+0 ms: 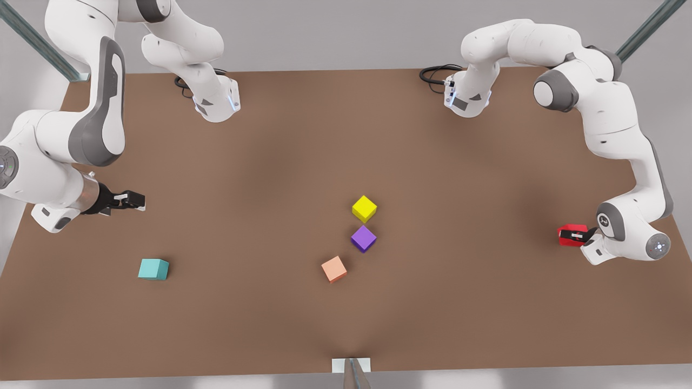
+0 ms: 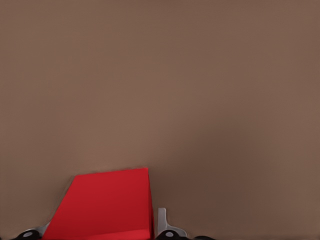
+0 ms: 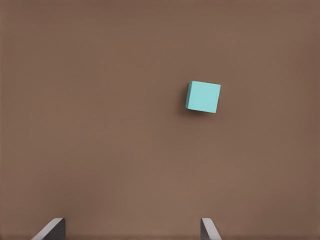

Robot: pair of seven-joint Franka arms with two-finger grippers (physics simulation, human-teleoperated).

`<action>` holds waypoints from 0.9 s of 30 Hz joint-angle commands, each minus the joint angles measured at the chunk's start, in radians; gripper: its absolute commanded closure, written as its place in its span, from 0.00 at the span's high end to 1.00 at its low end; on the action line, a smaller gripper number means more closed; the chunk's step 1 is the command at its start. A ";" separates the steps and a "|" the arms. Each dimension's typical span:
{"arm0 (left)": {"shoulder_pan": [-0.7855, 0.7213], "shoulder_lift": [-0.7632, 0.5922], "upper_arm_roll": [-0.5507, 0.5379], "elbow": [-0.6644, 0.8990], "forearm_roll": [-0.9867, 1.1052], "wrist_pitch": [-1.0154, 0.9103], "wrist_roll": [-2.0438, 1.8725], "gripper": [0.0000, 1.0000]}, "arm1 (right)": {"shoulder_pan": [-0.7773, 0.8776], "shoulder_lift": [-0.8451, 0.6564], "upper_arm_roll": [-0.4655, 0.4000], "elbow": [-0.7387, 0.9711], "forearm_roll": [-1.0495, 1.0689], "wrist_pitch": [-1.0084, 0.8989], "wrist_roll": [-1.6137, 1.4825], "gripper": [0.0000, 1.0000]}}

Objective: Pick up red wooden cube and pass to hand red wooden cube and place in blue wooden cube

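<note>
Brown table [image 1: 270,162], two white arms, five small cubes.
Front view: left gripper [image 1: 574,235] at the front view's right, fingers closed on the bright red matte wooden cube [image 1: 567,229]; right gripper [image 1: 130,201] at the front view's left, near the teal matte wooden cube [image 1: 153,268]; yellow cube [image 1: 364,208], purple cube [image 1: 363,238], salmon cube [image 1: 334,268] mid-table.
Left wrist view: red cube [image 2: 102,205] between the fingers [image 2: 162,222].
Right wrist view: fingertips [image 3: 52,229] wide apart, holding nothing, teal cube [image 3: 204,97] on the table.

Brown table [image 1: 259,162] with teal [image 1: 153,268], salmon [image 1: 334,268], purple [image 1: 363,238], yellow cubes [image 1: 364,208].
</note>
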 commanded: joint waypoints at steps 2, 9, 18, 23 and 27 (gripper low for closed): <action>-0.002 0.003 0.001 0.000 0.001 0.001 -0.003 0.83 | 0.000 -0.001 -0.001 -0.001 0.001 -0.001 -0.003 1.00; -0.015 -0.032 -0.005 0.005 -0.001 -0.024 -0.024 0.60 | 0.015 0.074 0.001 0.054 0.115 -0.001 -0.307 1.00; -0.018 0.053 -0.677 0.103 -0.683 -0.329 -0.642 0.56 | 0.021 0.639 0.114 0.381 1.076 -0.009 -1.477 1.00; -0.382 0.142 -0.755 0.197 -0.944 0.252 -0.753 0.53 | 0.008 0.738 0.193 0.434 1.220 0.034 -1.875 1.00; -0.385 0.185 -0.780 0.254 -1.032 0.271 -0.725 0.54 | 0.011 0.777 0.257 0.431 1.378 0.052 -1.979 1.00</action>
